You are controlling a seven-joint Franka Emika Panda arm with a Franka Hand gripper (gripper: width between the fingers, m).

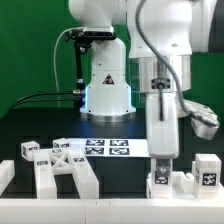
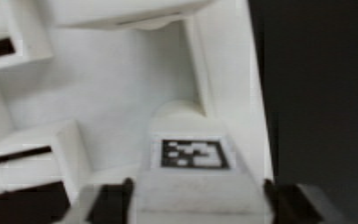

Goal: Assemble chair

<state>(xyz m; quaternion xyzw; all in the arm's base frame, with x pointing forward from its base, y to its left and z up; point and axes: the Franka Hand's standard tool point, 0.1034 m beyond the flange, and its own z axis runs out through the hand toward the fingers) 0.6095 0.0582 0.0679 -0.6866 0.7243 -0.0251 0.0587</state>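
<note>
**A:** where's the gripper [image 1: 161, 172] at rn?

**B:** a little above the worktop [image 1: 125, 185], fingers [image 2: 115, 200] either side of a tagged white chair block [image 1: 178, 184], just in front of the marker board [image 1: 105, 148], toward the exterior view's right. can't tell if it's clamped. Chair frame [image 1: 62, 168] sits in front of the board's other end

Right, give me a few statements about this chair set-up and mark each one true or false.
1. The gripper hangs over the exterior view's right side of the black table. True.
2. The large white plastic frame piece lies on the exterior view's right. False: it lies on the left.
3. The thin flat white marker board is held up in the air. False: it lies flat on the table.
4. In the wrist view, a chunky white plastic piece bearing a square black-and-white tag sits between the fingers. True.
</note>
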